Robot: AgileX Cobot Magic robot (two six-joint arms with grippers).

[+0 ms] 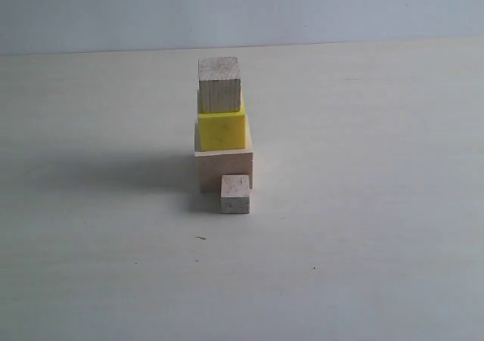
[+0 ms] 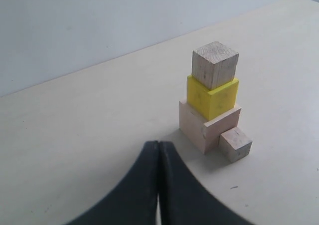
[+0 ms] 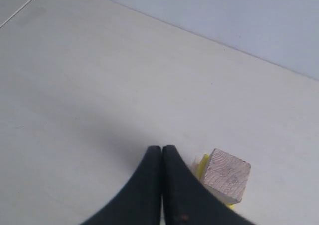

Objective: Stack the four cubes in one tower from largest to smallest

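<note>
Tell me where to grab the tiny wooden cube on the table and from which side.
Come down from above and pinch the tiny cube by the two side faces seen left and right in the exterior view. Both stand free; its back face sits close to the large cube, likely leaving no finger room.

yellow cube (image 1: 221,131), three pale wood cubes (image 1: 219,84)

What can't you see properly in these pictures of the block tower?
- Exterior view: the tiny wood cube covers part of the large wood cube.
- Right wrist view: the medium wood cube and the right end effector hide nearly all of the yellow cube; only a sliver of the large wood cube shows.
- Left wrist view: the left end effector is cut off by the picture's edge.
</note>
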